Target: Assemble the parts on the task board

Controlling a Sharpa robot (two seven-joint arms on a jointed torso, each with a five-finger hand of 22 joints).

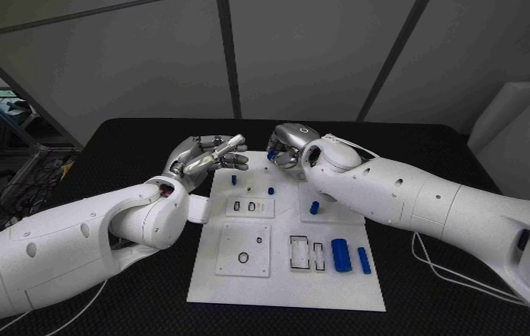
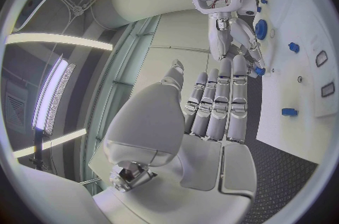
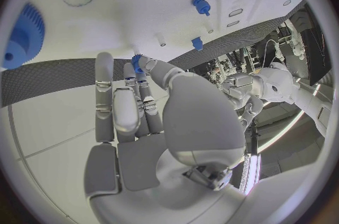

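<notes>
Judging from how the task board lies on the desk, the assembly looks only partly done: several slots on its near half are bare outlines, and loose pieces wait beside them.

Two long blue parts lie side by side near the board's near right corner, not yet seated. A shorter blue part sits at the board's middle, and two small blue pegs stand on the far half; whether these are home or merely parked cannot be told. A blue gear rests at the board's far end, by the right hand.

The right robot hand hovers over the board's far edge, pinching a small blue part at its fingertips. The left robot hand is raised beside the board's far left corner, fingers straight together, holding nothing.

By that count: one board, six blue parts on it, one in hand.
</notes>
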